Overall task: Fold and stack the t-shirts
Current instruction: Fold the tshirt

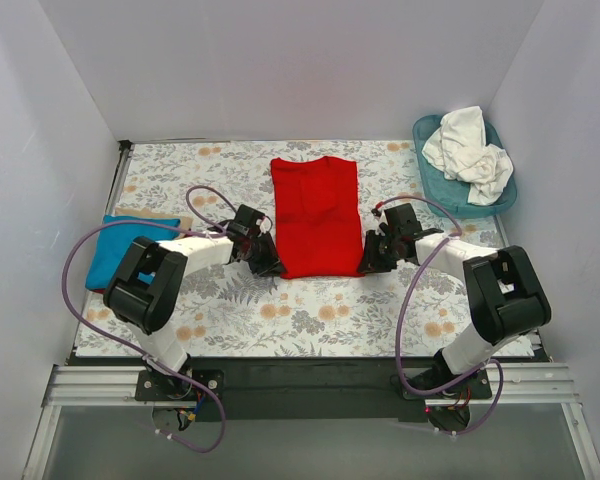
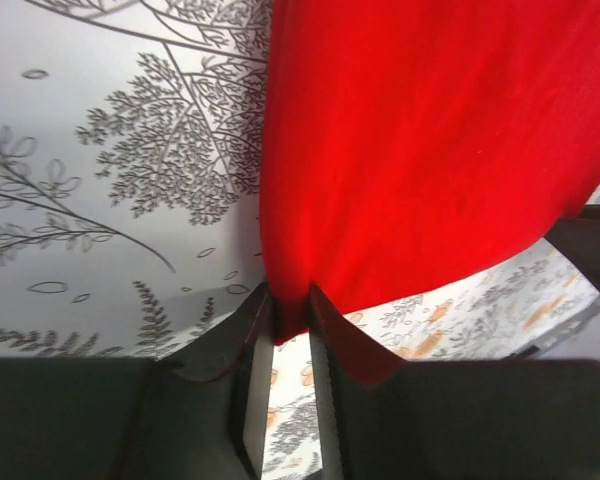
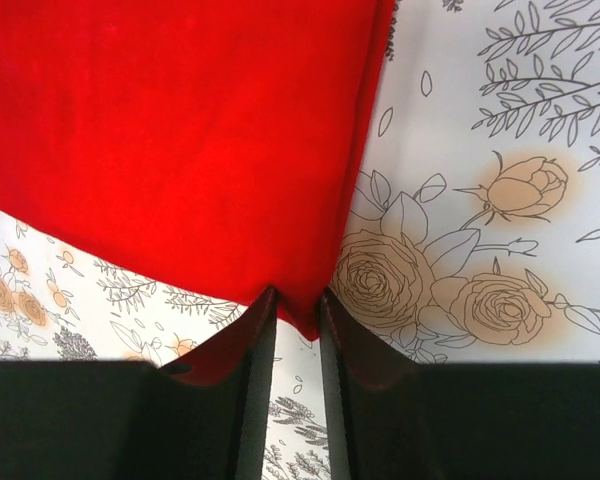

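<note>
Two sets of fingers (image 2: 220,370) pinch the red t-shirt (image 1: 315,215) (near corners).

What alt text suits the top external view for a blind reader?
Seen from above, the left gripper and right gripper each pinch a near corner of a red t-shirt lying on a floral table cloth. A folded turquoise t-shirt lies at the left edge; white t-shirts fill a teal basket back right.

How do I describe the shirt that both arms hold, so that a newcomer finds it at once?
In the middle of the floral table cloth lies the red t-shirt, its near corners pinched by the left hand and the right hand. It is the only red cloth in the middle: the blue t-shirt lies at the left edge, the white t-shirts in the teal basket.
</note>
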`<state>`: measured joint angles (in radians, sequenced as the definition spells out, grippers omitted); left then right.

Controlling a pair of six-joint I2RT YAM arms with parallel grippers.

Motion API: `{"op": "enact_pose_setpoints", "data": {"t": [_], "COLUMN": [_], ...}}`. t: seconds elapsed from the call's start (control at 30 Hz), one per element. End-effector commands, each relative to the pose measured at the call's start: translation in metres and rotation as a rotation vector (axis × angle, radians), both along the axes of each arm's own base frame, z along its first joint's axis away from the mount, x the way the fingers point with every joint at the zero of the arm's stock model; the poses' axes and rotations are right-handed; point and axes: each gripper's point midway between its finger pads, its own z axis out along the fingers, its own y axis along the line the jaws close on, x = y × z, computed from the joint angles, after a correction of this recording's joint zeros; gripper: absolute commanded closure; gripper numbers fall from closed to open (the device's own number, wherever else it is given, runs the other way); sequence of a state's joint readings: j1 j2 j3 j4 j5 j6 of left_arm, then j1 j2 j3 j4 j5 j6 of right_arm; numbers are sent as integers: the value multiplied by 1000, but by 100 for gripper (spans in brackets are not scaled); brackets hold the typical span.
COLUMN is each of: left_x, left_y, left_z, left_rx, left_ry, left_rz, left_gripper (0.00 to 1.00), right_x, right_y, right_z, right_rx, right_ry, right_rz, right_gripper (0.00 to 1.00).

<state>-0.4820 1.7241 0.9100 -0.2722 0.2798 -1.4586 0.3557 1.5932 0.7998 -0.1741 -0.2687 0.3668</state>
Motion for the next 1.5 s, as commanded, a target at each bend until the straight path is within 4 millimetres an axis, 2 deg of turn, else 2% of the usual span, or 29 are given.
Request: {"op": "enact_pose_setpoints", "data": {"t": [0.0,0.07,0.17,0.23,0.37,0.47,0.5,0.53,0.67,0.7,0.77,0.8,0.83,0.87,0.9,0.93,1.0,1.07,1.1,1.13,1.17,1.2,1.23,1.27,1.3,1.33,1.4,1.43,1.47], "left_x": [-11,-11,-16,-27,-60,-97,-113,-125,-165,-175,-188,-187,-187,-175,-169,-161,-141,-122,-113,-101,-95,-91,-81,-77,-74,-70,-64,-61,-59], "left_y": [4,2,4,10,23,37,43,46,51,50,54,56,59,55,55,60,56,54,50,41,37,34,25,22,19,15,13,12,12], "left_z": [-16,-13,-6,2,12,15,10,18,25,26,29,32,36,56,64,71,91,97,96,99,98,90,92,92,91,85,80,76,69], "left_rx": [49,42,44,53,51,52,60,49,7,-13,-18,-12,3,-27,-18,22,39,59,52,10,-11,-17,-63,-103,-127,-163,-212,-226,-225], "left_ry": [60,61,78,96,133,178,211,208,266,283,309,293,277,208,170,143,90,32,35,11,20,44,27,57,72,69,117,123,145], "left_rz": [-2,3,8,10,10,23,26,27,57,41,38,40,44,44,36,56,56,80,91,100,116,139,148,200,228,247,322,341,353], "left_gripper": [88,99,100,100,100,100,100,100,100,96,82,69,65,62,57,57,57,61,63,68,73,77,79,83,86,88,92,93,93], "right_x": [0,0,-3,-11,-53,-91,-105,-122,-159,-164,-170,-168,-164,-154,-138,-128,-91,-62,-33,-15,1,19,44,59,72,97,120,134,147], "right_y": [7,9,10,9,6,5,3,4,5,6,5,3,1,-3,3,4,16,35,57,71,86,101,119,132,143,163,181,192,205], "right_z": [-4,-4,-1,3,6,4,2,2,9,12,19,22,28,31,52,60,93,116,154,145,153,137,165,171,172,174,171,146,162], "right_rx": [18,26,35,35,35,30,27,33,50,61,63,54,48,15,27,12,-2,7,65,52,60,33,53,50,50,59,62,40,63], "right_ry": [1,7,16,13,50,75,95,93,106,108,90,76,47,4,-70,-113,-216,-314,-439,-432,-489,-462,-536,-576,-591,-622,-654,-641,-692], "right_rz": [20,31,44,58,97,127,132,157,173,169,181,172,165,137,131,142,133,198,221,255,320,358,372,422,448,472,505,546,559], "right_gripper": [73,86,99,99,99,99,99,99,99,97,76,66,53,47,43,39,38,37,38,39,44,45,46,47,48,49,49,49,49]}}
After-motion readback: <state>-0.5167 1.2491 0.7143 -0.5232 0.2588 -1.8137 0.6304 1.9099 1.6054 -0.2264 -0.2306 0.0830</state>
